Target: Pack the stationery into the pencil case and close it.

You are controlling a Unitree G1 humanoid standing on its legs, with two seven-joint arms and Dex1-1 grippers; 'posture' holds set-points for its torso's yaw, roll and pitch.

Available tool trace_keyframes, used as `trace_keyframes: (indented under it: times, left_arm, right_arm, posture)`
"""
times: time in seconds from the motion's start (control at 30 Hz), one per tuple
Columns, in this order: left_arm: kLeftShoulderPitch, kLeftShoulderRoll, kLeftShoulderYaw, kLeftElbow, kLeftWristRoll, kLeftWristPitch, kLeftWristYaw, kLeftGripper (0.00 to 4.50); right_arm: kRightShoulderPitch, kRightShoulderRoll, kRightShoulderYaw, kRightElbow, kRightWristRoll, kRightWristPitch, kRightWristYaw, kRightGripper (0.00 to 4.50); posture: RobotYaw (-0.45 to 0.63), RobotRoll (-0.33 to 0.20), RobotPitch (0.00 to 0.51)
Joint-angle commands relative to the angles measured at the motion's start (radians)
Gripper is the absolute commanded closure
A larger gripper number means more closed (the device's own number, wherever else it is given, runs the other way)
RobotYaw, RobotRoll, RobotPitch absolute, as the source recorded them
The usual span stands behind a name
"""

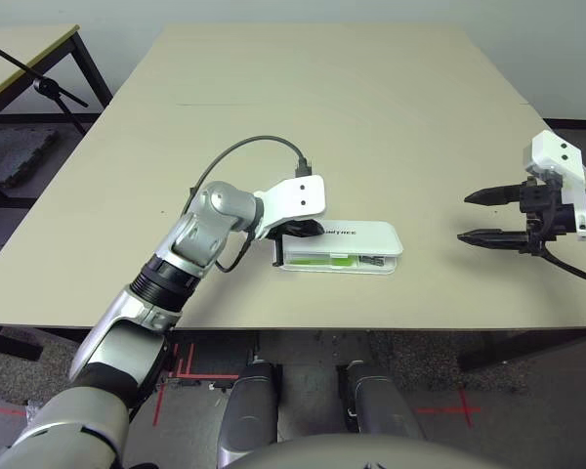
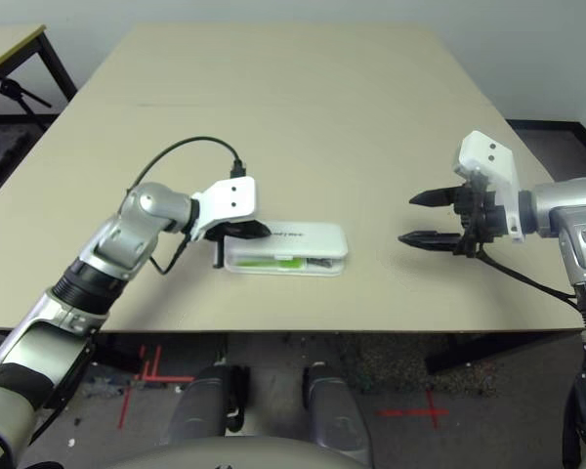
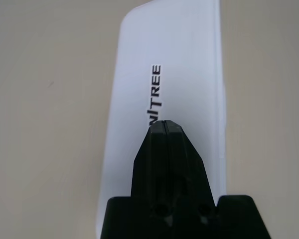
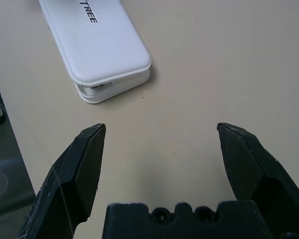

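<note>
Low in the middle of the frame, the left gripper [image 1: 298, 234], pinched shut, presses on the white pencil case [image 1: 366, 238]. Its lid is almost down, with the green highlighter [image 1: 324, 261] peeking through a gap. At far right, the right gripper [image 1: 481, 216] hangs wide open, holding nothing.

- From the head you look forward and down over the surface [image 1: 371, 117] with two eyes set side by side; both share the whole scene.
- Your left wrist camera looks along the left pincer [image 3: 164, 124], very near the pencil case [image 3: 184, 45] lid.
- Your right wrist camera looks through the right pincer [image 4: 162, 132], a little farther away, and shares that same case.
</note>
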Motion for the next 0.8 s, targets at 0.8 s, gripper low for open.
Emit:
trace_keyframes:
  times: [0.8]
  left_arm:
    - [0.057, -0.036, 0.081, 0.089, -0.036, -0.042, 0.123, 4.47]
  right_arm:
    - [-0.038, 0.060, -0.001, 0.069, -0.026, -0.054, -0.067, 0.00]
  posture:
    - [-0.02, 0.000, 0.075]
